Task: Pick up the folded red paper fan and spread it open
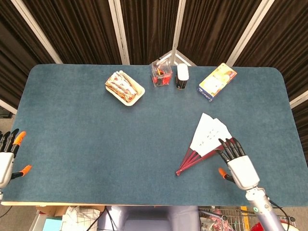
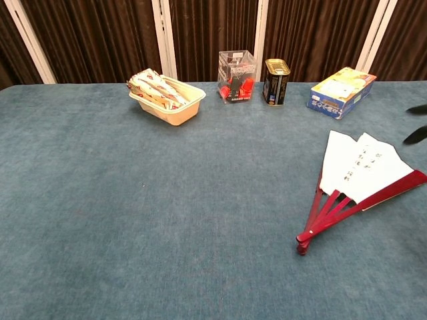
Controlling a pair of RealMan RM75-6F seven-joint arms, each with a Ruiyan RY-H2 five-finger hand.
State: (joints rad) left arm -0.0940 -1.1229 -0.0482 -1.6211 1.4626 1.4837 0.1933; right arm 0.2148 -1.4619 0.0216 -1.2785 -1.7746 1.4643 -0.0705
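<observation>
Now the right hand, fingers spread and empty, hovers over the partly spread fan; the left hand waits wide at the table's left edge.

Right hand is covering the fan's red outer rib tip in head view; left hand is running off the frame's left edge.

Blue table bears fan, tray, box.
</observation>
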